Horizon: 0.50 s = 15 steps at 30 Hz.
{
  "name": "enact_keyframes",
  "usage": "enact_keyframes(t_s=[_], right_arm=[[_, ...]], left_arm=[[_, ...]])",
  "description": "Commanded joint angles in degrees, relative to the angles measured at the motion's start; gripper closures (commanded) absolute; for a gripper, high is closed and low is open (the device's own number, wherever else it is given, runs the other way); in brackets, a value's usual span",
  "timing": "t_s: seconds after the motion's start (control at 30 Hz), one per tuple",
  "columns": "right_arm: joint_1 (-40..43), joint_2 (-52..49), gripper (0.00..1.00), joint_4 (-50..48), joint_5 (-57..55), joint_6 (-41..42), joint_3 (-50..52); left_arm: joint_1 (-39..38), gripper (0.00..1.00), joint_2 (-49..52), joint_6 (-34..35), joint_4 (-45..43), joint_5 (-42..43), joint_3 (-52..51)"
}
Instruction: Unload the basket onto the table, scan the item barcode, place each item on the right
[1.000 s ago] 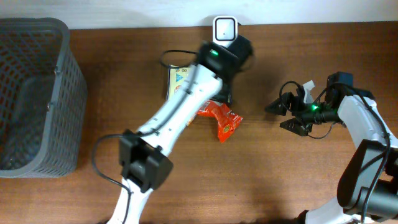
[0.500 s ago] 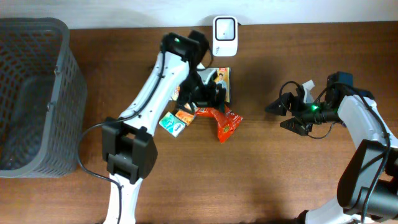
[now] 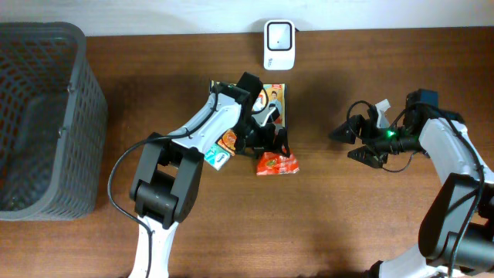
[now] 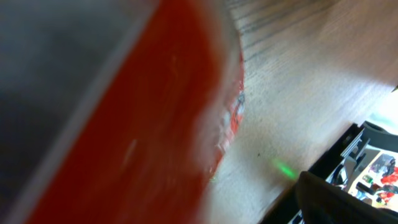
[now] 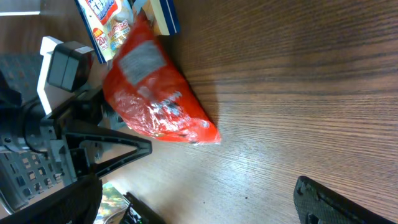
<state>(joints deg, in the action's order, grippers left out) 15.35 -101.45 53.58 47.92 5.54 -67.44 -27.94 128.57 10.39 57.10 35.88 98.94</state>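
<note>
From above, the left gripper (image 3: 266,144) is low over a small heap of packets in the middle of the tabletop (image 3: 347,224), toward the back edge. The red snack packet (image 3: 277,163) is tilted up with its front edge on the wood, right at the front of that gripper. A teal box (image 3: 218,157) and an orange packet (image 3: 229,140) lie on the side of the arm away from the basket. A yellow packet with a face on it (image 3: 273,103) lies behind them. The white scanner (image 3: 278,35) stands at the back edge, apart from the heap. A grey basket (image 3: 91,116) sits at the left edge. The right gripper (image 3: 349,143) is near the right edge, with its fingers spread wide and nothing in them.

In the left wrist view, the red snack packet is very close and blurry. It fills the left half, with bare wood and a small green spot of light beside it.

In the right wrist view, the red snack packet is tilted up on the wood. The left gripper's black fingers stand apart beside it and pinch nothing. The right gripper's own fingers show at the two bottom corners, far apart, with only wood between them.
</note>
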Motion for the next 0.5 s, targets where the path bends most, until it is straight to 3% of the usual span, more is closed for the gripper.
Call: enact_keyframes(t_s=[0.0,0.37,0.47], right_arm=[[0.2,-0.2,0.02,0.0,-0.2,-0.9,-1.0],[0.2,-0.2,0.02,-0.2,-0.2,-0.9,-1.0],[0.2,-0.2,0.02,-0.3,-0.2,-0.9,-1.0]], left_arm=[[0.2,0.1,-0.9,0.5,-2.3,1.2,-0.5],[0.3,0.96,-1.6,0.4,-2.6,-2.9,1.0],[0.3,1.0,-3.5,0.4,1.2,-10.8,4.3]])
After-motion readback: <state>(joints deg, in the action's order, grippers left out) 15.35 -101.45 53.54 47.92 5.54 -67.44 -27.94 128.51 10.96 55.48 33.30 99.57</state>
